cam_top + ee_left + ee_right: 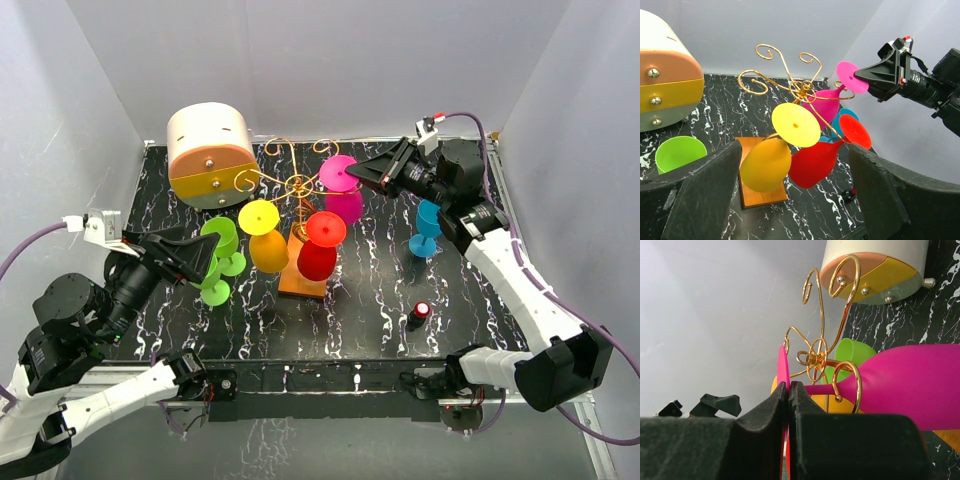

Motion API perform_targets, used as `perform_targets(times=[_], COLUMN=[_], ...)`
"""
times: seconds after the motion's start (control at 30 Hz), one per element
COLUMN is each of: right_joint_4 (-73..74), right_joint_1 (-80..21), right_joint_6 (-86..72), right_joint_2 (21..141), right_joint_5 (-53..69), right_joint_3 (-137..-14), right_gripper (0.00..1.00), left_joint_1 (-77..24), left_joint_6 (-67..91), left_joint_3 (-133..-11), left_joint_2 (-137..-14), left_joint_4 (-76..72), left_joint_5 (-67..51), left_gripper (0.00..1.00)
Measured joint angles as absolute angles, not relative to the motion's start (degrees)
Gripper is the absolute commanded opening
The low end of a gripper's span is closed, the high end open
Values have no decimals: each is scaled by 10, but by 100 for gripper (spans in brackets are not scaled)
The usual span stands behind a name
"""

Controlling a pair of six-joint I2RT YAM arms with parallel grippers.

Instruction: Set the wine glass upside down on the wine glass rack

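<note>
The magenta wine glass [345,200] lies tilted, bowl down, at the wine glass rack [297,186], a gold wire stand on an orange base [300,281]. Its stem [822,388] sits inside a curled gold arm [849,382], with the bowl [912,385] to the right. My right gripper [789,390] is shut on the rim of its flat foot [782,367]. A yellow glass [767,162] and a red glass [815,162] hang upside down from the rack. My left gripper [797,200] stands open, facing the rack, with nothing between its fingers.
A cream-and-orange drum box [210,155] stands at the back left. Green glasses [220,245] sit by my left gripper's tip. A blue glass [427,228] stands upright under the right arm. A small black and red object [419,313] lies front right.
</note>
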State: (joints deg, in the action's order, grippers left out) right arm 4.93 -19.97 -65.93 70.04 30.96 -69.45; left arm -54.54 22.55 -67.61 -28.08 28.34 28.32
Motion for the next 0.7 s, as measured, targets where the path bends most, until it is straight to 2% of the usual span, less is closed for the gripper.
perform_targets(times=[0.7], right_joint_4=[122], right_joint_1=[-199], right_joint_6=[-617], right_joint_2=[654], right_joint_5=[224], right_joint_3=[-677], right_gripper=[0], left_joint_1=[-545], left_joint_6=[226], left_joint_3=[-675], left_joint_2=[-285], left_joint_4=[284], left_joint_5=[296], left_gripper=[87])
